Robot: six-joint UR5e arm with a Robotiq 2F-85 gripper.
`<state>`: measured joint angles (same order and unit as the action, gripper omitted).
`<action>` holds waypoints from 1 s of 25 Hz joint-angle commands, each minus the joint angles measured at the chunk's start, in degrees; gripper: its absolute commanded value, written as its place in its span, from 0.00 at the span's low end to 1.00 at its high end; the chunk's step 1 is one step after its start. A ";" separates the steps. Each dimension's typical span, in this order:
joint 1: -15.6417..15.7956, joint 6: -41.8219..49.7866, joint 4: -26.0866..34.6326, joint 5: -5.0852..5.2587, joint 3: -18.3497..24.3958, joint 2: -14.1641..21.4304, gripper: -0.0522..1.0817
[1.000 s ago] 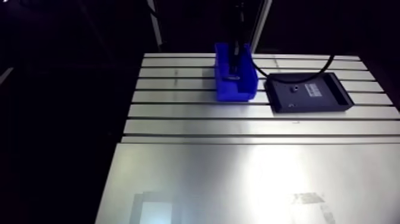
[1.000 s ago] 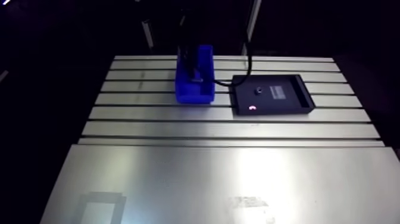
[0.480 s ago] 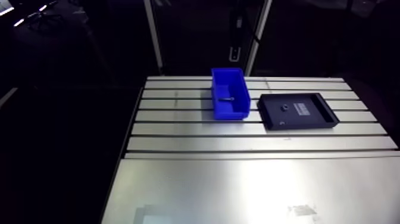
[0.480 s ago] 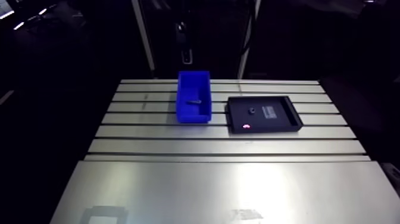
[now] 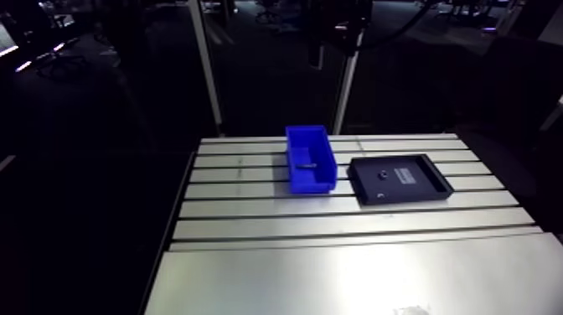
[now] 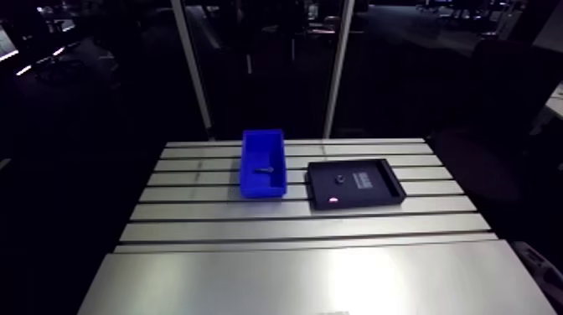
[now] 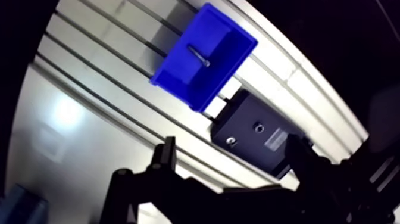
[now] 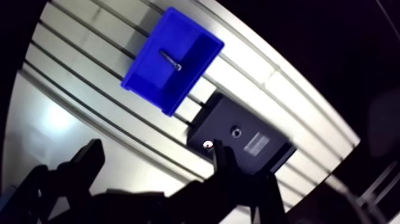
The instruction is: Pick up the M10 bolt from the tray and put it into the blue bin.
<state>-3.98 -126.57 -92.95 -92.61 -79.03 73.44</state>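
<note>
small parts (image 7: 258, 126) in tray (image 7: 247, 112) too tiny to identify, corner behind hand (image 7: 231, 145)

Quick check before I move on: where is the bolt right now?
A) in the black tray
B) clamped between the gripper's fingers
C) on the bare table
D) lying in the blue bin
D: the bolt lies on the floor of the blue bin, and the gripper is open with nothing between its fingers.

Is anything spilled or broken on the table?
No, nothing stands out. The bolt lies inside the blue bin, the black tray sits flat beside it, and the gripper is open and empty above them.
</note>
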 commanded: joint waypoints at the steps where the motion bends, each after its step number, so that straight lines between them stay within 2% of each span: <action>1: -1.12 32.13 6.51 0.19 0.77 3.24 0.05; 12: -0.68 34.24 9.94 0.37 4.90 3.33 0.05; 25: -0.41 34.33 10.12 0.28 4.99 3.51 0.05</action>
<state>-4.54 -92.28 -82.89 -92.26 -74.07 76.91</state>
